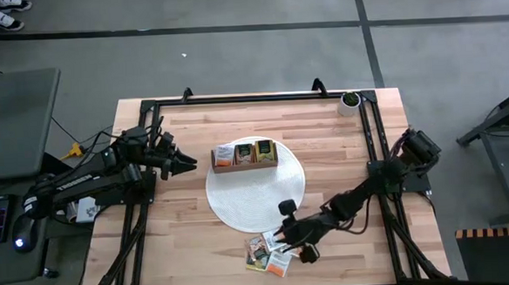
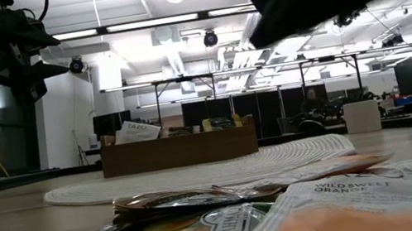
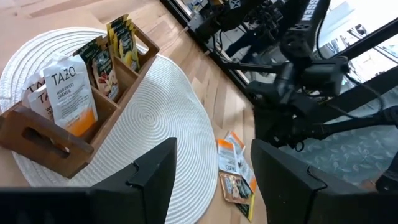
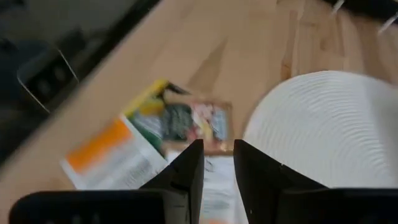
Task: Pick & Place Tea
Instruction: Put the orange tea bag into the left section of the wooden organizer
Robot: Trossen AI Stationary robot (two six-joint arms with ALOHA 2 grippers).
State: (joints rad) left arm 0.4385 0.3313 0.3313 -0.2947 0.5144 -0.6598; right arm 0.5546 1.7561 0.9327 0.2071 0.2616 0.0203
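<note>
Loose tea packets (image 1: 267, 255) (image 4: 180, 121) (image 2: 207, 224) lie flat in a small pile on the wood near the table's front edge. My right gripper (image 1: 280, 239) (image 4: 218, 146) is over the pile, its fingers a narrow gap apart, with nothing in the gap. The wooden box (image 1: 245, 156) (image 3: 74, 93) stands on a round white mat (image 1: 256, 203), with tea packets (image 3: 68, 93) upright in its compartments. My left gripper (image 1: 186, 163) (image 3: 214, 149) waits open, left of the box and above the table. My right gripper holds nothing; a white packet with an orange patch (image 4: 216, 186) lies below the narrow gap between its two fingers. The fingers slant down from the table's far right.
A small white pot with a plant (image 1: 349, 100) (image 2: 361, 116) stands at the far right corner. Black frame rails (image 1: 375, 154) run along the table's sides and far edge. Bare wood lies left of the mat and between mat and pile.
</note>
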